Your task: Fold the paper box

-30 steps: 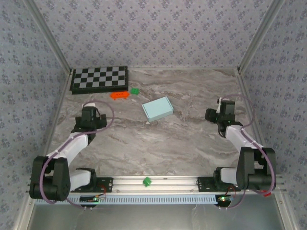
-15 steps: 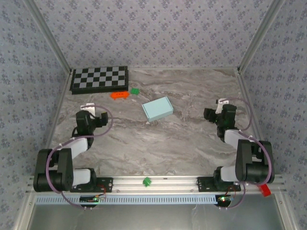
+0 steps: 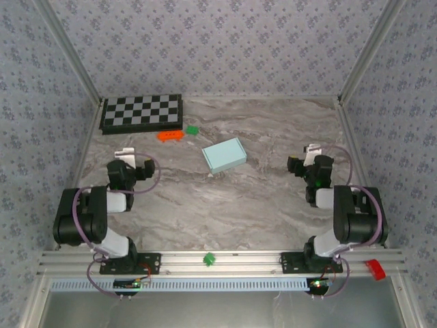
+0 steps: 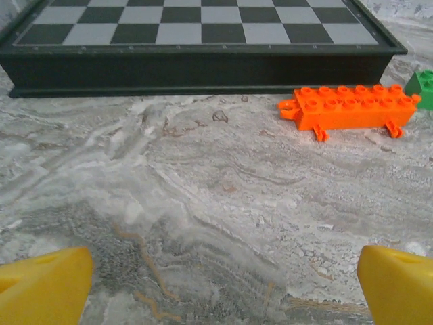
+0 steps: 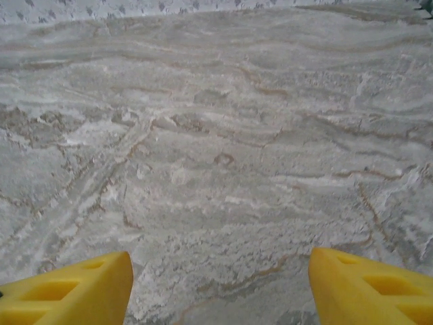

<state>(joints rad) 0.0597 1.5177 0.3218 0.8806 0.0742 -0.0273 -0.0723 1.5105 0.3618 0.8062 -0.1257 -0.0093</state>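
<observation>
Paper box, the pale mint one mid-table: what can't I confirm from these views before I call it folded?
1. Pale mint-blue card paper box: top view, too small to tell whether its flaps are tucked; its own body hides the far side.
2. Small green plastic brick: left wrist view, cut off by the right edge.
3. Black-and-white checkered board: left wrist view, cut off by the top edge.

Both arms fold in over their bases: the left arm (image 3: pixel 82 215) bunches up at the near left, its claw (image 3: pixel 128 164) shifting slightly rightward; the right arm (image 3: pixel 358 215) tucks in likewise, its claw (image 3: pixel 305 164) sliding slightly nearer across the desk (image 3: pixel 259 191)
</observation>
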